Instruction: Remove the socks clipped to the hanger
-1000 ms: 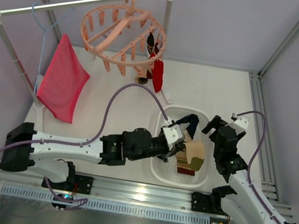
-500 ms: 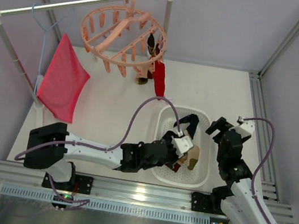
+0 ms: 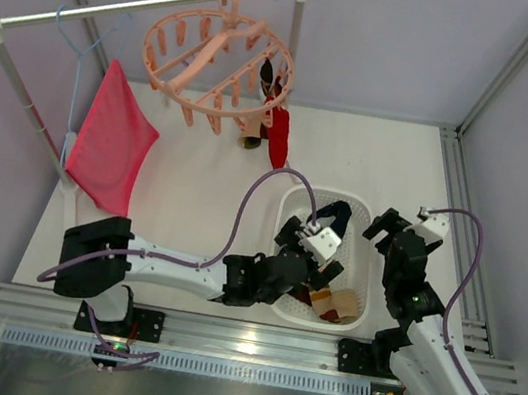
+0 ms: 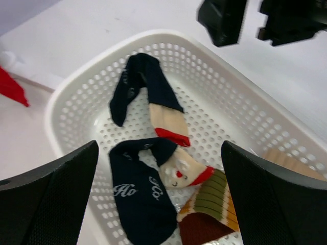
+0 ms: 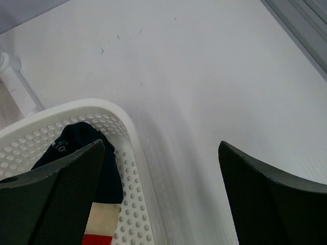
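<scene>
Upper left of centre, the hanger (image 3: 216, 58) hangs from the rail (image 3: 144, 3), with a red sock (image 3: 280, 131) and a darker sock (image 3: 251, 140) clipped at its right rim. Lower centre, the left tool (image 4: 159, 150) hovers over the white basket (image 3: 294, 201), spread wide and empty, above navy socks (image 4: 143, 81) and a striped sock (image 4: 209, 204). Just right of the basket, the right tool (image 5: 161, 148) gapes over the bench (image 5: 204, 76), holding nothing.
</scene>
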Controlling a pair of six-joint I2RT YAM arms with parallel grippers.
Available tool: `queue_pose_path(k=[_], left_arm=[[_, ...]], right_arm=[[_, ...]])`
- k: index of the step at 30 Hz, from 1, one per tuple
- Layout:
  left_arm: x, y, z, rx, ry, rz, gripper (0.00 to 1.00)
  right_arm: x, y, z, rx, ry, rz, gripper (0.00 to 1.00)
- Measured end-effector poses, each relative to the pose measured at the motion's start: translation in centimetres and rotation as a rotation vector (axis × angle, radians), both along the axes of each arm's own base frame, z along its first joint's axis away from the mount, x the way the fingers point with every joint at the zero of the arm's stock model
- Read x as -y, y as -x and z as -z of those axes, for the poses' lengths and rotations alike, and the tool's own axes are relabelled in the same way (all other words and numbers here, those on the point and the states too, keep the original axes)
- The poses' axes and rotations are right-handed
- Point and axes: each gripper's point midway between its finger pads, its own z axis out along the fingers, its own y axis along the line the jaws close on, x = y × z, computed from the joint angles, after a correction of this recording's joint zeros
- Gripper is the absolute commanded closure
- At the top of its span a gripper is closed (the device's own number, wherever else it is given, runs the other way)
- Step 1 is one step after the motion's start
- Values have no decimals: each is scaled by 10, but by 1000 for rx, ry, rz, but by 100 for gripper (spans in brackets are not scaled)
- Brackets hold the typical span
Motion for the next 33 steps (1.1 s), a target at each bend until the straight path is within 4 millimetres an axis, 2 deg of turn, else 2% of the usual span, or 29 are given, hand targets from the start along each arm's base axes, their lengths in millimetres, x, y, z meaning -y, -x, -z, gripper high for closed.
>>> queue_pose_path(k=[9,12,21,24,27,33], left_arm=[[-48,-35,-36,107,11,-267,0],[-64,-51,-41,106,27,-333,0],[-136,-128,-43,31,146,-555,0],[-141,-137,-45,34,165,-571,0],[-136,-145,-41,34,174,-569,0],[-114,-172,-5,20,161,-577,0]], right_arm=[[0,1,4,-10,3,0,8],[0,1,7,-18,5,-3,7],[-7,-2,4,-6,-6,-41,7],[-12,-4,3,1,-12,-64,7],[-17,-5,3,5,-20,-92,7],[-27,-8,4,11,-36,-145,7]])
